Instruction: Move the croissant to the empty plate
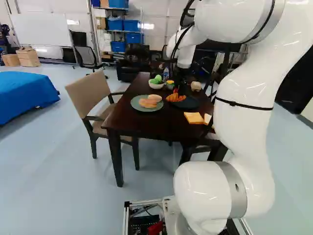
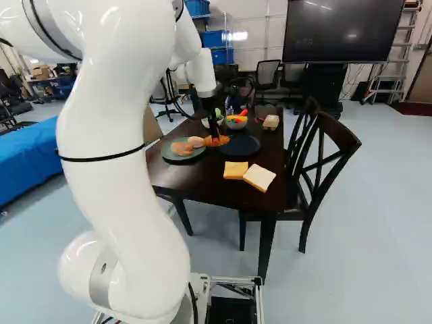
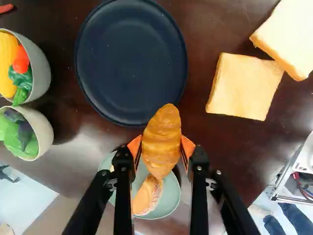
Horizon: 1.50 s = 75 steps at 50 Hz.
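Step in hand: transfer of the croissant [image 3: 162, 132] to the dark plate [image 3: 131, 61]; pick-up is complete, placement is not. The gripper [image 3: 161, 146] is clamped on the croissant, with one of the orange pads [image 3: 135, 146] against each flank; the grip looks even, and we judge it adequate for a short carry.

Location: the croissant appears to be held above the table [image 1: 142, 123], between the green plate [image 3: 171, 196], which sits by the table's left edge, and the dark plate, which lies nearer the right edge; in the wrist view its forward tip overlaps the dark plate's rim, and its rear end overlaps the food [image 3: 146, 196] on the green plate.

Next move: we should keep the grip closed and shift toward the table's right edge until the whole croissant is over the middle of the dark plate; then lower straight down, confirm support beneath it, and spread the fingers evenly; finally, retract upward.

Cautions: early release could leave the croissant straddling the rim; a low traverse could drag its rear end through the food, or catch the rim and push the plate toward the bread slices [image 3: 244, 85] at the near right corner; excess squeeze could dent the croissant, if it is soft.
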Tool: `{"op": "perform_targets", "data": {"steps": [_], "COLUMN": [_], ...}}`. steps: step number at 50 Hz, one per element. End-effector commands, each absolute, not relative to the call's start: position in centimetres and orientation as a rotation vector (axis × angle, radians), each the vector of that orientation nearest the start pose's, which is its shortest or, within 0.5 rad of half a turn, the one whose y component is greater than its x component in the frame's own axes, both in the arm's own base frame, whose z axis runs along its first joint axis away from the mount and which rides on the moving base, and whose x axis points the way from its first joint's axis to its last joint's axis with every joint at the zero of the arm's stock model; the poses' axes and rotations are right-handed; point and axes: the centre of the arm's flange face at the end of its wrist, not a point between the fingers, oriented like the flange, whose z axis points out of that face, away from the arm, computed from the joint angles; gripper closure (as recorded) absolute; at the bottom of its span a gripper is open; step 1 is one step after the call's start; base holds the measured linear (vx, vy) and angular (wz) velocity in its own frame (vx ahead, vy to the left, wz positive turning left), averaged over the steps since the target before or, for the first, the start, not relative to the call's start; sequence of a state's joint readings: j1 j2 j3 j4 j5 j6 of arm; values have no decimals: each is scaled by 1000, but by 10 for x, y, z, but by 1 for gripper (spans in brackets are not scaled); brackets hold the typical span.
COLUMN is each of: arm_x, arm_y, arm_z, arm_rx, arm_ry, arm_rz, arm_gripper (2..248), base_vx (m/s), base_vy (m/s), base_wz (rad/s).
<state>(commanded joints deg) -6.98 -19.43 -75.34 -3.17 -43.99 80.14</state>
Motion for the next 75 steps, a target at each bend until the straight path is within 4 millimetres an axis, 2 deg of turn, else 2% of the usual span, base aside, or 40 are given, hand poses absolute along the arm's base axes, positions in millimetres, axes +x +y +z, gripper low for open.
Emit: {"op": "perform_targets", "data": {"steps": [37, 44, 75], "arm_x": [622, 631, 647], "arm_y": [-141, -153, -158], "arm_z": [528, 522, 478], "arm_rx": [-2125, -2110, -2136], "arm_ry": [2146, 2163, 2193], "arm_rz": [-349, -350, -276], "arm_gripper": [127, 127, 127], "base_vx": [0, 0, 0], "base_vy": [0, 0, 0], "base_wz": [0, 0, 0]}}
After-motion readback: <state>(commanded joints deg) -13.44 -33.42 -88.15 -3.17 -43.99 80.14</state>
